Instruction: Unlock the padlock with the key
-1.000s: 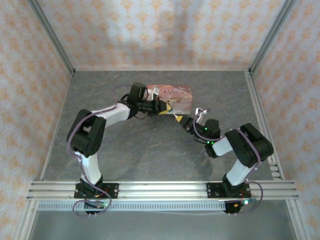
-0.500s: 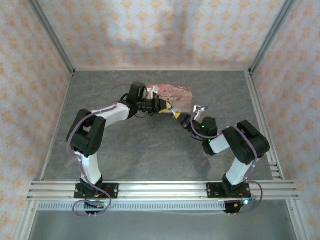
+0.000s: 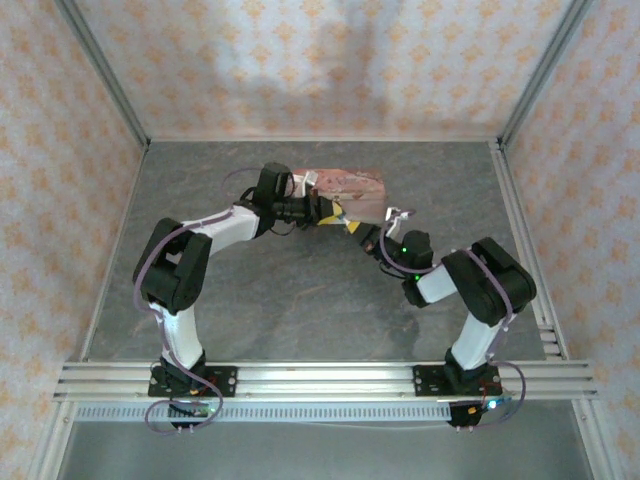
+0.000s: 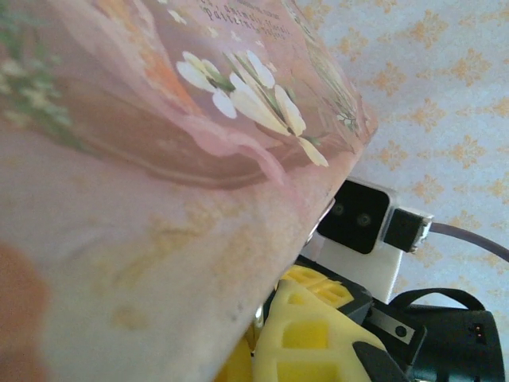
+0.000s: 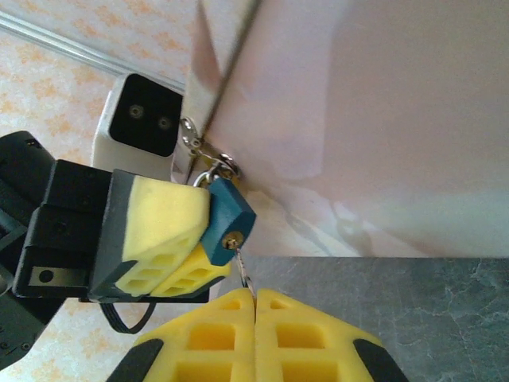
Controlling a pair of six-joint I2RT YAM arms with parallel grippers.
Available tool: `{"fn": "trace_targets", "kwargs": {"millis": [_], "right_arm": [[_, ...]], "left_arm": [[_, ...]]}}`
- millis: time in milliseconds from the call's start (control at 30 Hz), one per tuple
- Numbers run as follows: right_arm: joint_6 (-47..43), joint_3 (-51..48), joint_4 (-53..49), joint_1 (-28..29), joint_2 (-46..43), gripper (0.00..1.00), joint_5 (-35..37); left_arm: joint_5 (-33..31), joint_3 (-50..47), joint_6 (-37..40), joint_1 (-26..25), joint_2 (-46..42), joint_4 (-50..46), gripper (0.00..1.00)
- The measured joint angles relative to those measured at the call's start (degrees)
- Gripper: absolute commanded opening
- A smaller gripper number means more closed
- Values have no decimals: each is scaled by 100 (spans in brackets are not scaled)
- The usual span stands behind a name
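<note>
**Seating the key in a braced padlock**

Top external: the left gripper (image 3: 335, 213) and right gripper (image 3: 357, 233) are set nose to nose at the pink tin (image 3: 350, 187).

Left wrist: the tin's flowered lid is seen very close.

Right wrist: the padlock (image 5: 227, 213), hung on the tin's hasp (image 5: 199, 151), is clamped by the left pads (image 5: 155, 227), probably against swinging. The key (image 5: 243, 267) is pinched by the closed right fingers, its tip in the keyhole.

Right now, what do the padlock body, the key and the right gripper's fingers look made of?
Padlock: probably metal under a matte blue coating, with a brass-coloured keyhole face. Key: thin bare metal that glints; it is too small to say more. Right gripper fingers: matte yellow moulded plastic or rubber with ribbed cut-outs.
</note>
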Motion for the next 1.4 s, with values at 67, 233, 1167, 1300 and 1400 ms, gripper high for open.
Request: {"fn": "trace_targets", "kwargs": {"millis": [67,233,1167,1300,1400], "right_arm": [[17,33,-7,0,37,0,2],[35,101,-2,0,35,0,2],[39,-66,-2,0,-192,0,140],[39,-66,-2,0,-199,0,153],[39,-66,-2,0,-249,0,155]], "left_arm": [[17,0,-26,9,0,35,0],[17,0,-42,11,37,144,0],[57,-9,-166,48,63,302,0],[57,-42,-186,48,63,372,0],[57,-52,-186,48,63,380,0]]}}
